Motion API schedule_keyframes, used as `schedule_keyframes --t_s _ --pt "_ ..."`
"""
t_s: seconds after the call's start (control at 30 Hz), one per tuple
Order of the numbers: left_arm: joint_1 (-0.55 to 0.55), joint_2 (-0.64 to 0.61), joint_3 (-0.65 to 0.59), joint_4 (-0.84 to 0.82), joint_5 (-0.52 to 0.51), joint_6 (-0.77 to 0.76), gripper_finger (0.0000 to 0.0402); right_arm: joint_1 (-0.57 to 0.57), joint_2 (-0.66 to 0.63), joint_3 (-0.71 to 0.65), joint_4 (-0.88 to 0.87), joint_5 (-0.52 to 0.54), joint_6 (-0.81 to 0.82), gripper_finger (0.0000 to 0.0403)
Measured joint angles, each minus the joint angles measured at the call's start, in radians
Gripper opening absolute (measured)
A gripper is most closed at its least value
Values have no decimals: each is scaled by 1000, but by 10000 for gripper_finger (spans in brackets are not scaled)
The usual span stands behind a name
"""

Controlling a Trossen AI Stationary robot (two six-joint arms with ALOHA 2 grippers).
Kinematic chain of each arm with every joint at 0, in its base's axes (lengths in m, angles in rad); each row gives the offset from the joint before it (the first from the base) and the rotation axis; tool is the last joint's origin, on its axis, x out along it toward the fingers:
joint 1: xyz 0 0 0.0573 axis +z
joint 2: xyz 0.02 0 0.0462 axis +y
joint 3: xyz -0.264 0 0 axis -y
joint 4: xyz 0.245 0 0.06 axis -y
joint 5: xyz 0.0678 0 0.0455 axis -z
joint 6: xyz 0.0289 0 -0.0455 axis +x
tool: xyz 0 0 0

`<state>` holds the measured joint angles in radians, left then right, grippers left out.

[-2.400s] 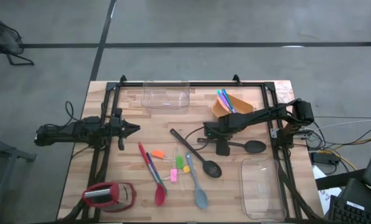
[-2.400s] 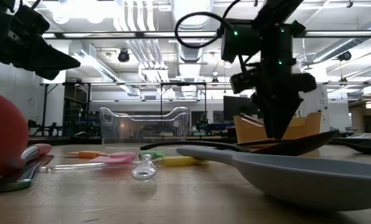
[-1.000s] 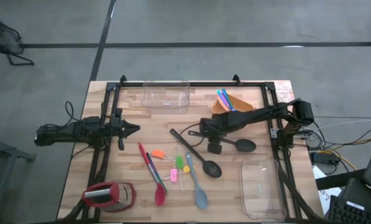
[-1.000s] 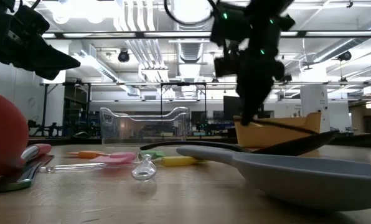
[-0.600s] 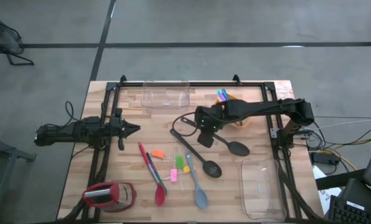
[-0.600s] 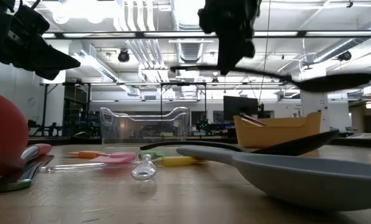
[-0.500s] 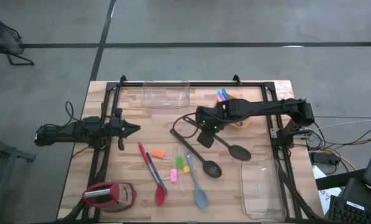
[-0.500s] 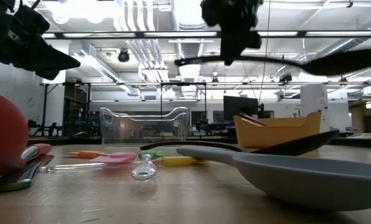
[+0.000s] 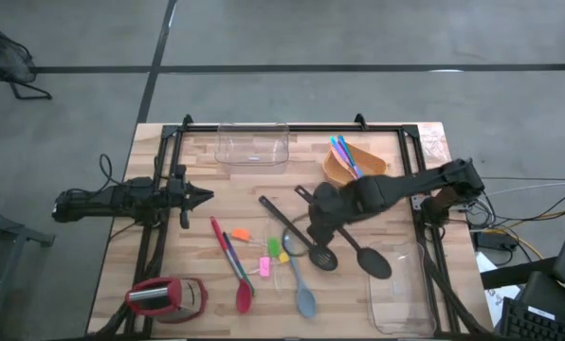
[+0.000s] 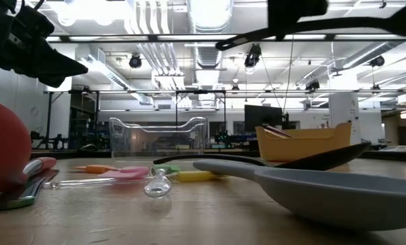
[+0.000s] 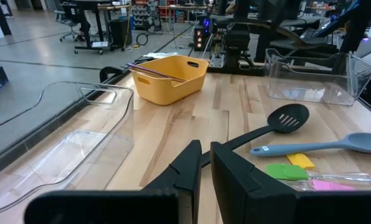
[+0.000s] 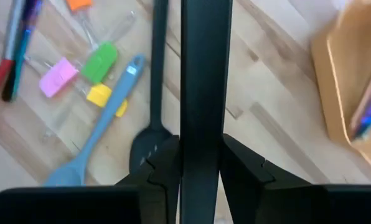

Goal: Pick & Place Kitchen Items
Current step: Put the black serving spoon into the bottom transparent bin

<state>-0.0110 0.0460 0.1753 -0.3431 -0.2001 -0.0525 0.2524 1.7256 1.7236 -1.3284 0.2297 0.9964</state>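
Note:
My right gripper (image 9: 322, 220) hangs above the middle of the table, shut on a long black spoon (image 9: 373, 262) that also shows high up in the low view (image 10: 312, 24). Below it on the wood lie a black slotted spoon (image 9: 301, 237), a grey-blue spatula (image 9: 301, 284), a red spatula (image 9: 242, 292) and small orange (image 9: 241, 233), green (image 9: 274, 248), yellow and pink pieces. My left gripper (image 9: 205, 197) waits shut at the left, level above the table, with nothing in it. My right gripper pinches the black spoon's handle (image 12: 204, 93) between its two fingers (image 12: 164, 168), nearer the handle's free end (image 9: 302, 193) than the bowl. The fingers come steeply from above and lie across the handle. The spoon hangs roughly level, lifted well clear of the table.
An orange bowl (image 9: 354, 163) holding thin coloured cutlery stands at the far right. One clear tub (image 9: 252, 144) sits at the far middle, another (image 9: 396, 284) at the near right. A red-and-silver gadget (image 9: 164, 298) is at the near left. A black frame (image 9: 159, 227) borders the table.
My right gripper has risen steeply and rolled about its pointing line, having closed on the black spoon. The spoon has come off the table, lifted clear, and has turned about so its bowl now points toward the near right tub.

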Motion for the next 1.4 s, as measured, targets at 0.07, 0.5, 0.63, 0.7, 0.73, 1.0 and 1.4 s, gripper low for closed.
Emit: schedule_keyframes --t_s 0.07,0.5,0.63,0.7,0.73,1.0,1.4 --pt "0 0 0 0 0 0 44 35 -1 -3 -17 31 49 85" --pt "0 0 0 0 0 0 44 236 -5 -63 -179 152 324 84" --pt "0 0 0 0 0 0 44 301 -5 -100 -185 166 414 52" --pt "0 0 0 0 0 0 44 332 -5 -123 -187 160 449 38" --pt "0 0 0 0 0 0 44 344 -5 -132 -187 158 465 33" --pt "0 0 0 0 0 0 44 381 -5 -162 -185 222 487 12" --pt "0 0 0 0 0 0 44 238 -5 -202 176 266 130 46"
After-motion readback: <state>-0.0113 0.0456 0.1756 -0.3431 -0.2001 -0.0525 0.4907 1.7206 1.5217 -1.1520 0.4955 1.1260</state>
